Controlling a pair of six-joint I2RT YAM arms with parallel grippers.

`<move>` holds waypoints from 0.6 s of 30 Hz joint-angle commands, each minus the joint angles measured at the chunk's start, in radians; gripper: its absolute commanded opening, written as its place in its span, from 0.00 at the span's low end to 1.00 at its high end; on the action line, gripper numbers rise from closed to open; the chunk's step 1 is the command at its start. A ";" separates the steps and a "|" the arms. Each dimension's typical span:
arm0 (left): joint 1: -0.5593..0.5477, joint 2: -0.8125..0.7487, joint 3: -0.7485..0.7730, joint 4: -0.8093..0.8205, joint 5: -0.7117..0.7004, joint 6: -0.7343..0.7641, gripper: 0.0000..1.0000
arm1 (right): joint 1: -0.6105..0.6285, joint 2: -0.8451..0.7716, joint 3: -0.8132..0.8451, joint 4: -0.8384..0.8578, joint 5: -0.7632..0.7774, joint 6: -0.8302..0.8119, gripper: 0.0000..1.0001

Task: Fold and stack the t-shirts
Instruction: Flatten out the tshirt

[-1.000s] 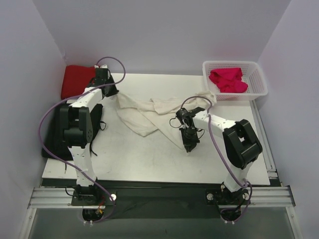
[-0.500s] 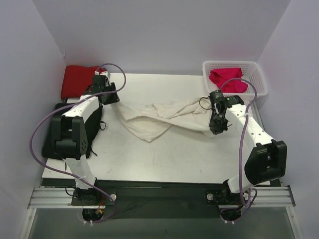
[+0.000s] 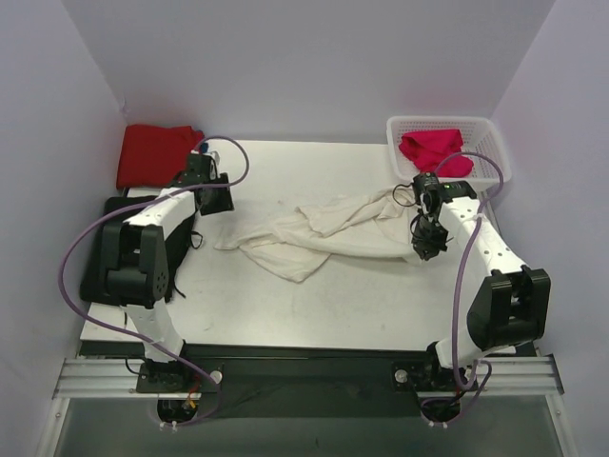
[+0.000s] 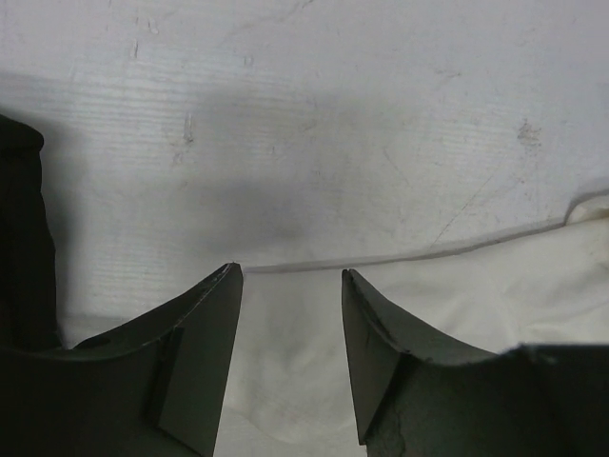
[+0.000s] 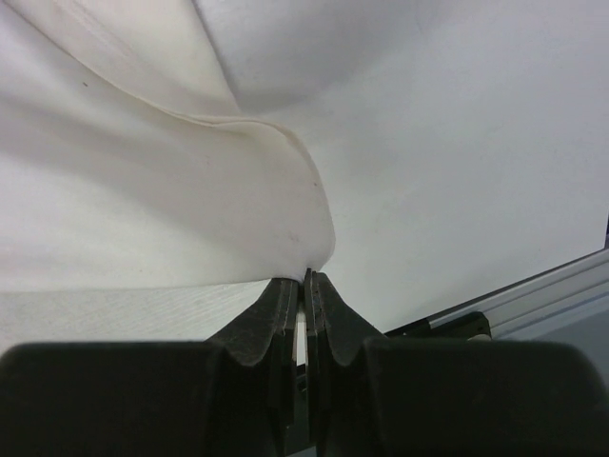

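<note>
A large cream-white t-shirt [image 3: 333, 227] lies crumpled across the middle of the table. My right gripper [image 3: 425, 249] is at its right end, shut on a fold of the cloth [image 5: 306, 276]; the shirt [image 5: 143, 190] stretches away from the pinched fingers. My left gripper [image 3: 217, 197] is above the shirt's left end, apart from it. In the left wrist view this gripper [image 4: 290, 271] stands open with nothing gripped; the cream cloth [image 4: 457, 295] lies on the table below and between the fingers. A red t-shirt [image 3: 152, 154] lies at the back left. A magenta-pink t-shirt [image 3: 435, 152] sits in the basket.
The white plastic basket [image 3: 496, 160] stands at the back right corner. A black mat or cloth [image 3: 95, 271] lies at the table's left edge beside the left arm. Purple cables loop off both arms. Walls close in on three sides.
My left gripper has opened and let go of the shirt's left end. The right gripper has dragged the shirt to the right, and the cloth now lies flatter.
</note>
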 commanded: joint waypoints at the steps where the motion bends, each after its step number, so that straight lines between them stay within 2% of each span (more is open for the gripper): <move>1: -0.011 -0.060 0.047 -0.144 -0.060 0.000 0.56 | -0.025 0.015 0.027 -0.069 0.052 -0.023 0.00; 6: -0.011 -0.171 -0.037 -0.274 -0.121 -0.049 0.52 | -0.032 0.046 0.041 -0.068 0.053 -0.032 0.00; 9: -0.012 -0.217 -0.114 -0.316 -0.097 -0.115 0.49 | -0.033 0.058 0.045 -0.060 0.052 -0.034 0.00; 14: -0.014 -0.286 -0.252 -0.261 -0.014 -0.187 0.48 | -0.035 0.064 0.029 -0.045 0.022 -0.031 0.00; 18: -0.017 -0.263 -0.300 -0.220 -0.023 -0.216 0.46 | -0.033 0.066 0.015 -0.033 0.005 -0.031 0.00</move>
